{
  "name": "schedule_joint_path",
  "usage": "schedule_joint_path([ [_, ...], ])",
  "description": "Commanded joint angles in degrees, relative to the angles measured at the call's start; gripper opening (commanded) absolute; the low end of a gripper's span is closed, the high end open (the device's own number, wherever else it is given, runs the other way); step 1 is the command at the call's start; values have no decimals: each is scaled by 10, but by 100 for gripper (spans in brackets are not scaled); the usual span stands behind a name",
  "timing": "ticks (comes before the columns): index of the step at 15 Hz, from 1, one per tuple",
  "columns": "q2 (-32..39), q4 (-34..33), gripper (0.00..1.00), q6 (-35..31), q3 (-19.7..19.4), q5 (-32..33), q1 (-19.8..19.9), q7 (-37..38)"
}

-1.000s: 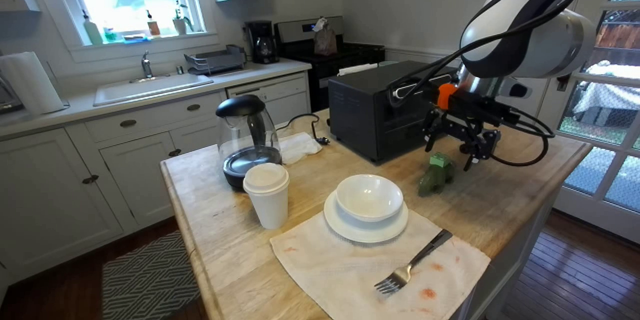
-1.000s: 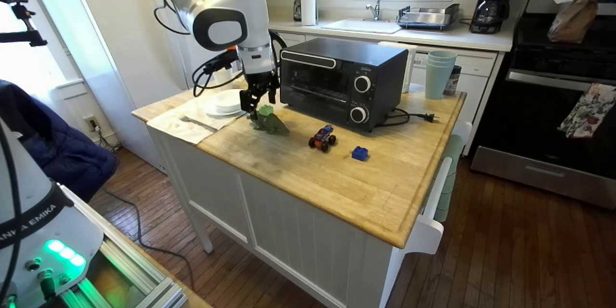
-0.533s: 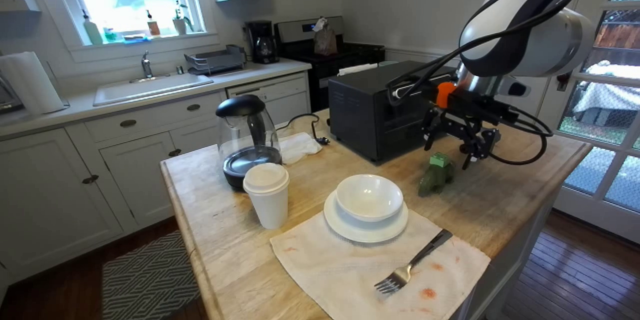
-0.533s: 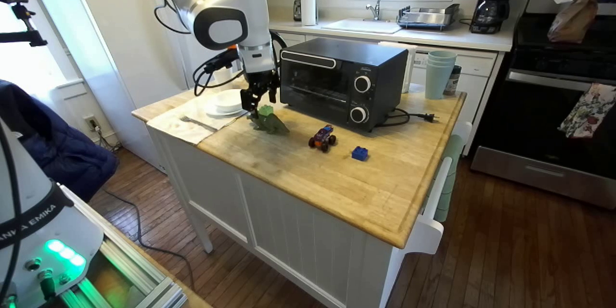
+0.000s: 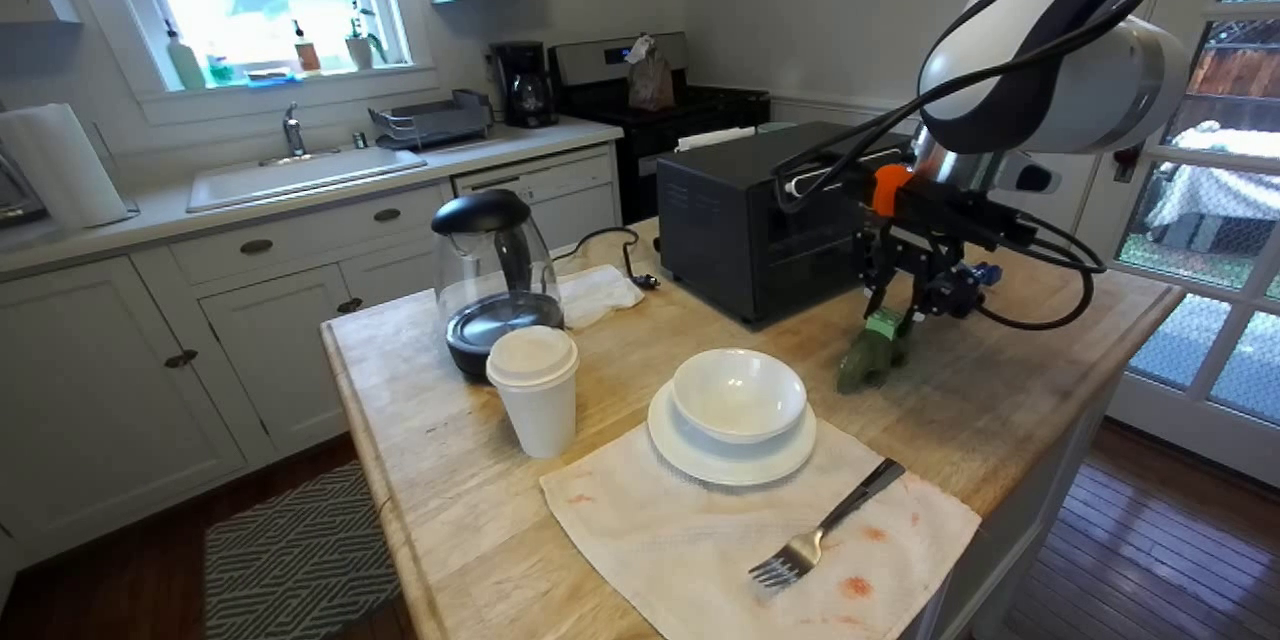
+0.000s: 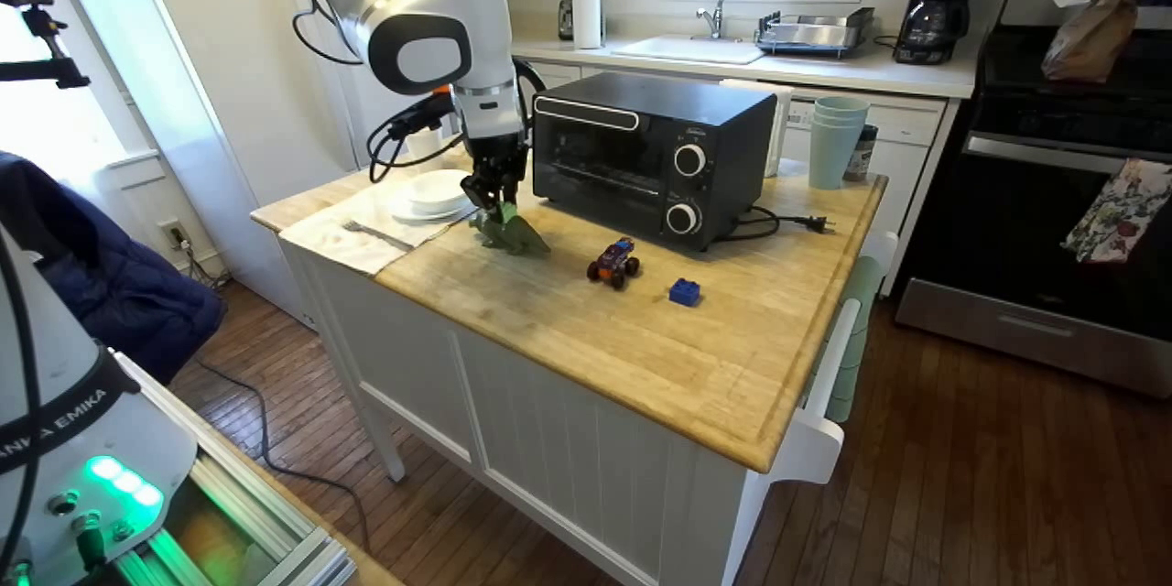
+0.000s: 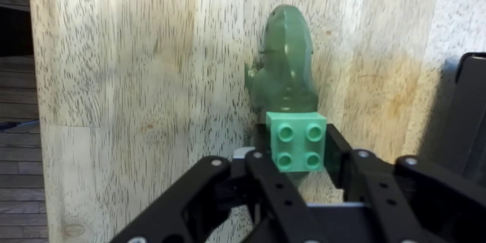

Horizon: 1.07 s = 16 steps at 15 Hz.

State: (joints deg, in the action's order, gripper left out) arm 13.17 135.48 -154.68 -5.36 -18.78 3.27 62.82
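A light green toy block (image 7: 298, 150) with round studs sits on top of a dark green toy dinosaur (image 7: 286, 60), which rests on the wooden table. My gripper (image 7: 298, 142) points down from above and is closing on the block, with a black finger (image 7: 336, 150) close to its right side and the opposite finger partly hidden at its left. In both exterior views the gripper (image 5: 888, 313) stands right over the dinosaur (image 6: 515, 236), and the block (image 6: 508, 211) is partly covered by the fingers. The dinosaur's lower parts are hard to make out in the wrist view.
A black toaster oven (image 6: 641, 156) stands close beside the gripper. Nearby are a white bowl (image 5: 740, 395) on a plate, a fork (image 5: 830, 525) on a cloth, a paper cup (image 5: 537, 395) and a kettle (image 5: 500, 290). A toy truck (image 6: 613, 263) and blue block (image 6: 684, 292) lie further along.
The jaws, open around the block half a second ago, are closing in on its sides. The arm has hardly moved, and the dinosaur stays in the same place.
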Motion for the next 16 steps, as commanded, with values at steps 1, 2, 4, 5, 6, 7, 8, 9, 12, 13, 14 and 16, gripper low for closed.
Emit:
schedule_joint_path([
  [1,3,-10,11,11,-9,15,-10,15],
  [2,2,-9,11,11,-9,15,-10,15],
  [4,2,-9,11,12,-9,15,-10,15],
  [5,2,-9,11,12,-9,16,-10,15],
  [6,2,-8,11,11,-9,16,-10,15],
  [7,3,-8,11,12,-9,16,-10,15],
  [8,3,-9,11,12,-9,16,-10,15],
  [9,4,-9,11,13,-9,17,-10,15],
  [12,7,-9,11,15,-8,15,-9,14],
  [13,8,-9,11,14,-9,15,-9,14],
  [14,9,-9,11,14,-8,15,-9,14],
  [16,11,-9,11,14,-8,14,-9,13],
])
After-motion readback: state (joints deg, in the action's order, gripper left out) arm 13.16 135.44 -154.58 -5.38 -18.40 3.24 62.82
